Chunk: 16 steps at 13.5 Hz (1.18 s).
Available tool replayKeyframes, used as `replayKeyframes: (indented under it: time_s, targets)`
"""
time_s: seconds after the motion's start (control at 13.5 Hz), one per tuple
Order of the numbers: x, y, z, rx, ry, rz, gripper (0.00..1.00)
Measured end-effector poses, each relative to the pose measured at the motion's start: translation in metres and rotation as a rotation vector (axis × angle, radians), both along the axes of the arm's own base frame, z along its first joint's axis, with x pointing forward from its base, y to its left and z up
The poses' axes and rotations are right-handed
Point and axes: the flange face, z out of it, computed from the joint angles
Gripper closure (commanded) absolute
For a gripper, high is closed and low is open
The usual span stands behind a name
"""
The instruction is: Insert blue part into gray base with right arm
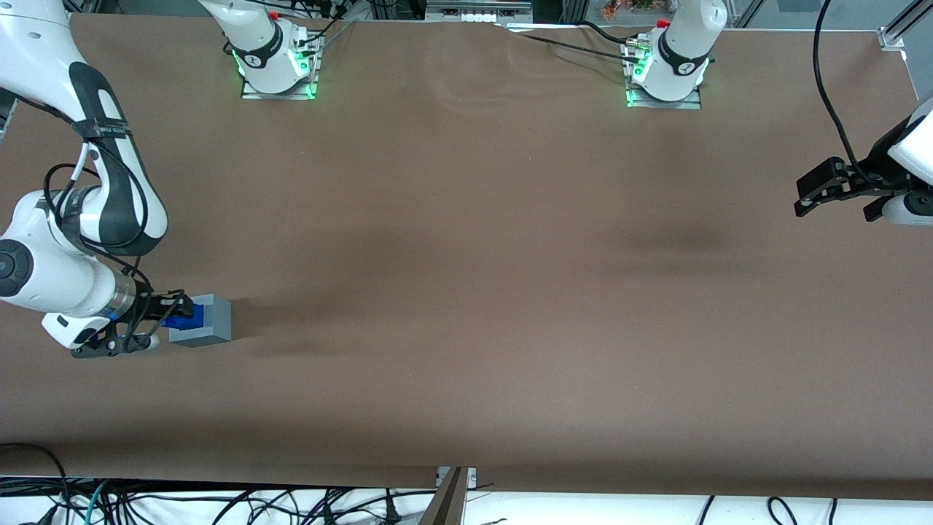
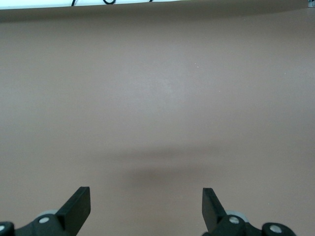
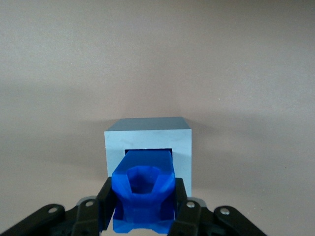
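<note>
The gray base (image 1: 208,321) (image 3: 148,142) is a light-gray cube resting on the brown table at the working arm's end. Its square recess faces my right gripper (image 1: 177,316) (image 3: 143,199). Both black fingers (image 3: 181,196) press the sides of the blue part (image 1: 184,315) (image 3: 145,189), so the gripper is shut on it. The part's leading end sits inside the mouth of the recess, while its lobed end sticks out toward the wrist. The right arm (image 1: 69,273) reaches straight down from above the cube.
A brown mat (image 1: 481,292) covers the whole table. Two arm bases (image 1: 277,62) (image 1: 667,69) with green lights stand at the edge farthest from the front camera. Cables (image 1: 219,503) hang along the nearest edge.
</note>
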Motion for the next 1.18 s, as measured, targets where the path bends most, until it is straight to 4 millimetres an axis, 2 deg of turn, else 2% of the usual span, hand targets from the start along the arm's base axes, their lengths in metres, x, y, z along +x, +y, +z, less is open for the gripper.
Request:
replayKeyframes:
  time_s: [0.59,0.66,0.74,0.89,1.18]
  targets:
    - [0.001,0.009,0.039,-0.007,-0.041,0.009,0.01]
    - [-0.001,0.013,0.050,-0.010,-0.033,0.011,0.01]
    - [-0.006,0.019,0.069,-0.017,-0.018,0.010,0.01]
    - [-0.024,0.031,0.126,-0.012,0.007,-0.012,0.01]
    - [-0.090,0.053,0.255,0.020,0.036,-0.039,0.01]
